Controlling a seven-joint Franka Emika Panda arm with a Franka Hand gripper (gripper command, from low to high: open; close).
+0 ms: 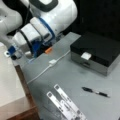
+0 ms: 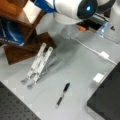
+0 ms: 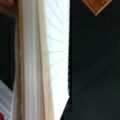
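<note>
The white arm [image 1: 47,22] leans over the far left of the grey table [image 1: 72,75]. Its end, with blue parts and the gripper [image 1: 12,52], reaches toward the pale top of a wooden shelf [image 1: 10,82]; the fingers do not show. In the wrist view no fingers appear, only a pale board edge [image 3: 32,65] against a dark background. A black pen lies on the table in both front views [image 1: 96,92] [image 2: 63,94], far from the arm's end. A small orange object [image 1: 48,50] [image 2: 81,28] sits under the arm.
A black box with a grey drawer [image 1: 96,51] [image 2: 107,100] carries a white tag [image 1: 85,56]. A white cable with an adapter [image 1: 52,61] [image 2: 104,55] crosses the table. Two silvery slanted bars [image 1: 65,103] [image 2: 37,65] stand beside the shelf [image 2: 20,50], which holds a blue book [image 2: 10,32].
</note>
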